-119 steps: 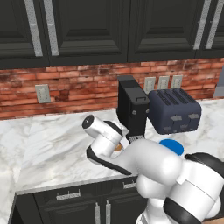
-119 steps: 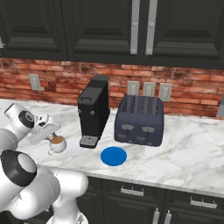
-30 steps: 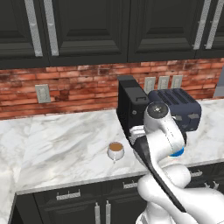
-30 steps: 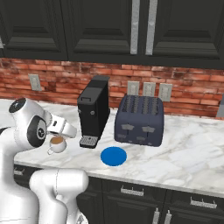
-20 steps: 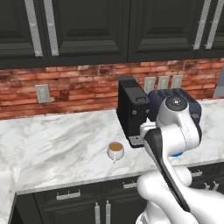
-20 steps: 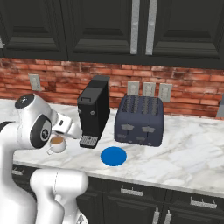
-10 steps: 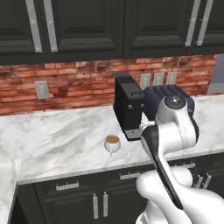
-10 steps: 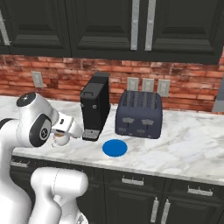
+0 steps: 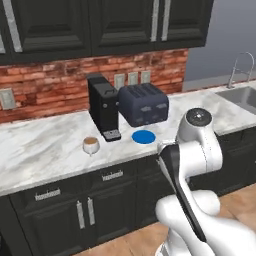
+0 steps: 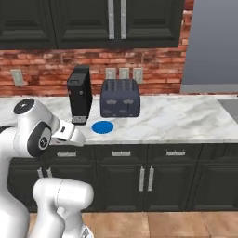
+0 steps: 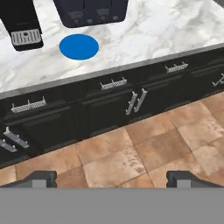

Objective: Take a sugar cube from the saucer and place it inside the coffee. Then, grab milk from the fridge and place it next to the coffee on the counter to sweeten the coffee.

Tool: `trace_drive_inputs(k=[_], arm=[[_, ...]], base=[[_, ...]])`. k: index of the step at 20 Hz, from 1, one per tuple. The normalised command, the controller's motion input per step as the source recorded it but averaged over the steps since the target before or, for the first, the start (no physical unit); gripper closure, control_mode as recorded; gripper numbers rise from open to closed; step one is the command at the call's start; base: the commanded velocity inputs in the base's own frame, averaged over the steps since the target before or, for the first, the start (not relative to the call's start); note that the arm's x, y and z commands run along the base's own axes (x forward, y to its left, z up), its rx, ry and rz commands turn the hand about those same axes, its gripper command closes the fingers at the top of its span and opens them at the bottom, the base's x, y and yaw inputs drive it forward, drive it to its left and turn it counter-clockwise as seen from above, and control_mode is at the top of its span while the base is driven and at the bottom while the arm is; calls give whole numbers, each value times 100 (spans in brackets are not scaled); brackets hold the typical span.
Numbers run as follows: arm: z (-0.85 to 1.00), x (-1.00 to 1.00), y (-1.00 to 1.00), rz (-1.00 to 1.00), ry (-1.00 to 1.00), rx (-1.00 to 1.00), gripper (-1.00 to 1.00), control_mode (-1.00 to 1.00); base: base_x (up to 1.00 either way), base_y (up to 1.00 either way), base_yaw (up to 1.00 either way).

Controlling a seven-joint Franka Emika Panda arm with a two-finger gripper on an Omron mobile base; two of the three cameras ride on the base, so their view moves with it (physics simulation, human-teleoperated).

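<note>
I see the gripper (image 11: 111,177) with its tips spread wide apart and nothing between them, looking down over the brown tile floor (image 11: 131,157) in front of the black cabinets (image 11: 109,109). There is open floor directly under the hand.

The counter (image 11: 166,35) edge runs across above the hand, with its silver handles below it. Beyond that edge, up and left of the hand, the saucer (image 11: 79,47) lies flat on bare marble, close to the edge; I cannot make out a sugar cube on it. Just beyond the saucer sits the dark toaster (image 11: 92,11), with the black coffee machine (image 11: 22,22) further left.

In the left base view the coffee (image 9: 91,145) stands on the counter left of the machine's drip tray, apart from the saucer (image 9: 143,136). A sink (image 9: 245,97) lies at the counter's far right end.
</note>
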Motion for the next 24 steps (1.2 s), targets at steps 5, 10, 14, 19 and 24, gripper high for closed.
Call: trace_drive_inputs(k=[5, 10, 14, 19, 24], arm=[[0, 0, 0, 0, 0, 0, -100, 100], [0, 0, 0, 0, 0, 0, -100, 100], [0, 0, 0, 0, 0, 0, -100, 100], [0, 0, 0, 0, 0, 0, -100, 100], [0, 0, 0, 0, 0, 0, -100, 100]], base=[[-10, -40, -59], [0, -48, -61], [16, -45, -66], [26, -19, -71], [27, -9, -71]])
